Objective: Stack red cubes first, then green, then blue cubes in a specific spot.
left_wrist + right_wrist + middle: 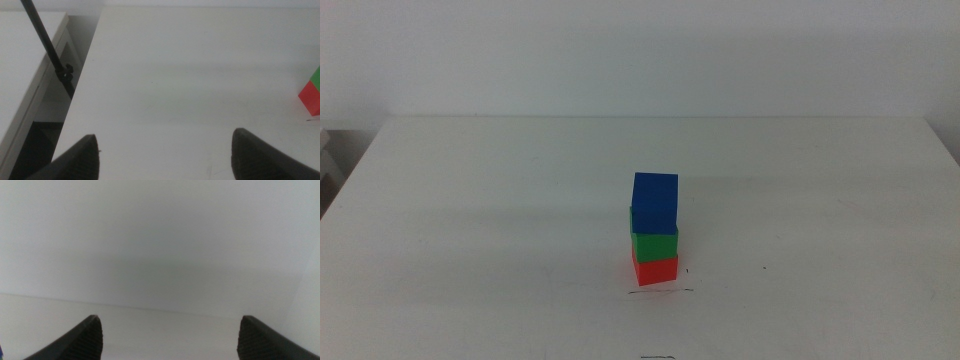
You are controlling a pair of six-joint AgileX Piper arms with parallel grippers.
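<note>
A three-cube tower stands near the front middle of the white table. The red cube (655, 270) is at the bottom, the green cube (654, 243) sits on it, and the blue cube (655, 201) tops it, shifted slightly back. A faint wavy dark line (660, 291) and a tiny dot mark the spot at the tower's base. Neither arm shows in the middle view. The left gripper (165, 155) is open over bare table, with the red cube (311, 97) and a sliver of green at the picture's edge. The right gripper (170, 340) is open, facing a blank wall.
The table's left edge (82, 85) drops to a gap with a dark rod (47, 42) and a lower white shelf beside it. A small dark mark (658, 356) lies at the table's front edge.
</note>
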